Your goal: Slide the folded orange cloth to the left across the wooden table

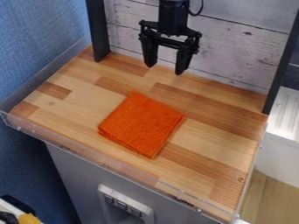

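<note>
Hanging over the far part of the wooden surface point(216, 109), the black gripper point(165, 69) has its two fingers spread well apart, with nothing pinched between them. The orange cloth point(142, 124) lies flat and folded into a rough square, below the claw and a little to the view's left of it, nearer the camera and well apart from the fingertips. By my reading this is a stage before any grip: the cloth is untouched, and taking hold of it would call for bringing the claw toward the camera, lowering it over an edge or corner, and closing on the layers; too shallow a pinch might catch only the top fold. Behind the claw stands a whitewashed plank wall point(234, 30), flanked by a dark left post point(97, 30) and a dark right post point(283, 65). Beyond the cloth from the claw, a clear rim point(88, 153) edges the surface's near side, above a grey cabinet point(81, 175). Off to the claw's left in the view is a blue wall point(41, 39); down to its right, a pale wooden floor point(262, 197).
</note>
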Robot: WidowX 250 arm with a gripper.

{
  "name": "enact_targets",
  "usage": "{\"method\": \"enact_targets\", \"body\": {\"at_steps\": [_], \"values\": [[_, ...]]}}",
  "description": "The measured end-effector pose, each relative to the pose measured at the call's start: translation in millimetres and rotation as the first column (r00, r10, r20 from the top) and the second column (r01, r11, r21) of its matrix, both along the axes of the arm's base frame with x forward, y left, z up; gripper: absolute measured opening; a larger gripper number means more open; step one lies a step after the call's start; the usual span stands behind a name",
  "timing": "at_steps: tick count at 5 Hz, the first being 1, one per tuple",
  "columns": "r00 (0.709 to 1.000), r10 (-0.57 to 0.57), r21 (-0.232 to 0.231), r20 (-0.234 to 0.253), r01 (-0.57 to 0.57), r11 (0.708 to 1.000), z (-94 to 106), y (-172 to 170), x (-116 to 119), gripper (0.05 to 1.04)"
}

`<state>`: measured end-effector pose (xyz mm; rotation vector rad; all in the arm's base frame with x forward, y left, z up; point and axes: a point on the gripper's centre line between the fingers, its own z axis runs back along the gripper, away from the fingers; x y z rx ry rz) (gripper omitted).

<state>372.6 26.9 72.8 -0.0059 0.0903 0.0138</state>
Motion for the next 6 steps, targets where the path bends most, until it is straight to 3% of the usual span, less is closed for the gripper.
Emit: {"method": "enact_targets", "body": {"at_steps": [1, 3, 5, 6], "values": [[0.998, 0.061, 0.005, -0.032, -0.061, 0.998, -12.1, -0.7, -10.4, 0.999], [0.958, 0.282, 0.016, 0.053, -0.283, 0.959, -0.9, -11.3, -33.7, 0.999], [0.868, 0.479, -0.002, 0.135, -0.483, 0.876, 2.0, -17.0, -54.7, 0.999], [0.825, 0.545, -0.006, 0.151, -0.55, 0.835, 4.1, -16.3, -65.1, 0.999]]}}
